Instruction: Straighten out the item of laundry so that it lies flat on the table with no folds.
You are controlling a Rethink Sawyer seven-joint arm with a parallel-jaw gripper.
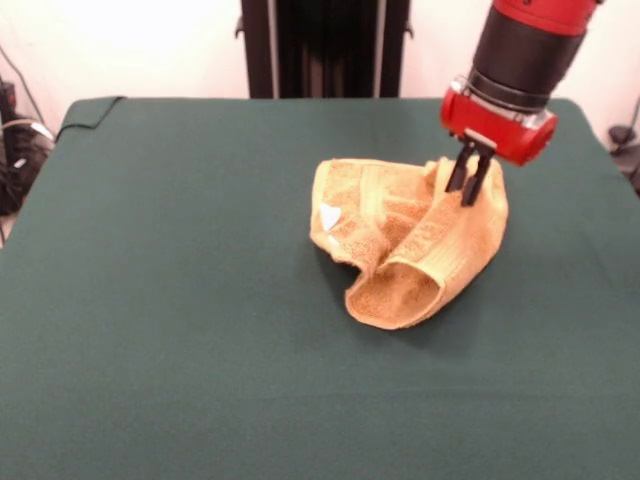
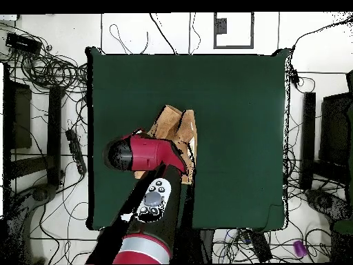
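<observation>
The orange-tan towel (image 1: pixel 410 240) lies crumpled right of the middle of the dark green table (image 1: pixel 180 300). It is folded over itself, with a rolled fold at its near edge and a small white label (image 1: pixel 330 215) on its left side. My gripper (image 1: pixel 464 193) hangs from the red wrist over the towel's far right part. Its two black fingers (image 1: pixel 476 180) are close together and pinch a fold of the cloth that runs up to them. In the overhead view only part of the towel (image 2: pixel 176 124) shows, and the arm (image 2: pixel 148 155) hides the rest of it and the gripper.
Green cloth surrounds the towel on all sides (image 2: pixel 234 103). A fold of the table cover hangs at the far left corner (image 1: pixel 90 110). The black pedestal (image 1: pixel 325 45) stands behind the far edge. Cables and stands lie around the table (image 2: pixel 48 76).
</observation>
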